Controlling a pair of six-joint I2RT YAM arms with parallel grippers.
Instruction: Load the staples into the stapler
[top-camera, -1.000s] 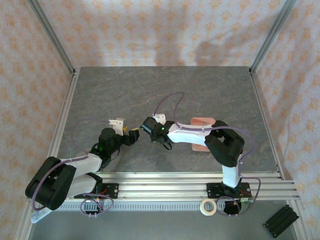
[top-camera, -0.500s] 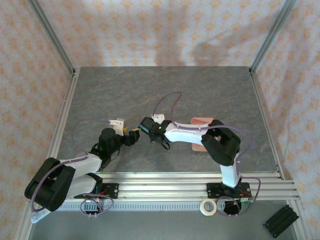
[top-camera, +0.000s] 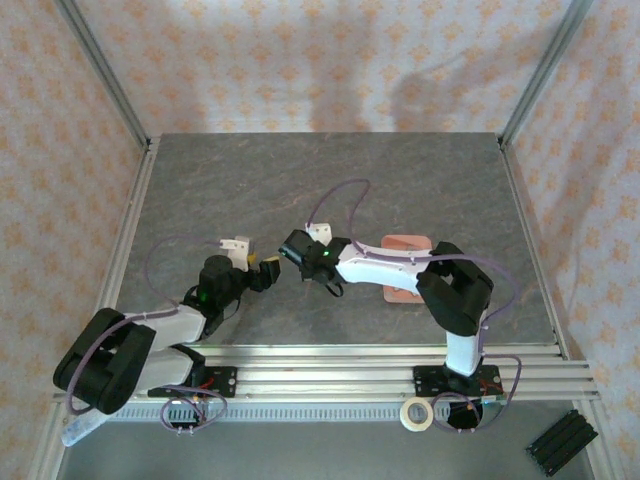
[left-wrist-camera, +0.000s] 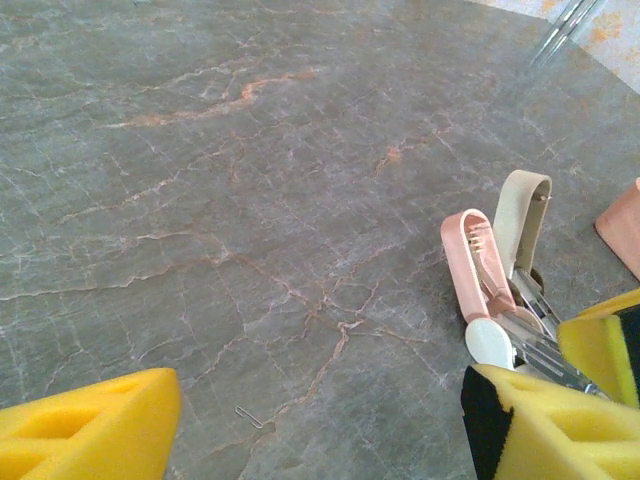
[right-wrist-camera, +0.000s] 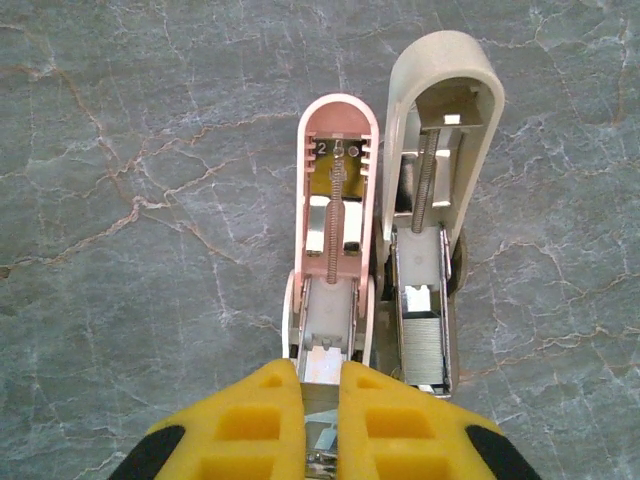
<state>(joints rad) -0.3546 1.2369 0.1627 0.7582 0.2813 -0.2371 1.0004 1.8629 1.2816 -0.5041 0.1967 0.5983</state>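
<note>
Right hand (right-wrist-camera: 320, 385) closed at stapler (right-wrist-camera: 335, 200) hinge, metal bit (right-wrist-camera: 320, 455) showing inside, unclear what. Left hand (left-wrist-camera: 315, 400) spread, empty. Align with channel (right-wrist-camera: 328, 320), slide gently.

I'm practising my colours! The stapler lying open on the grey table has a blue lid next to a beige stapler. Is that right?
No, the lid is pink, not blue. The right wrist view shows the stapler lying open on the grey table, next to a beige one.
</note>
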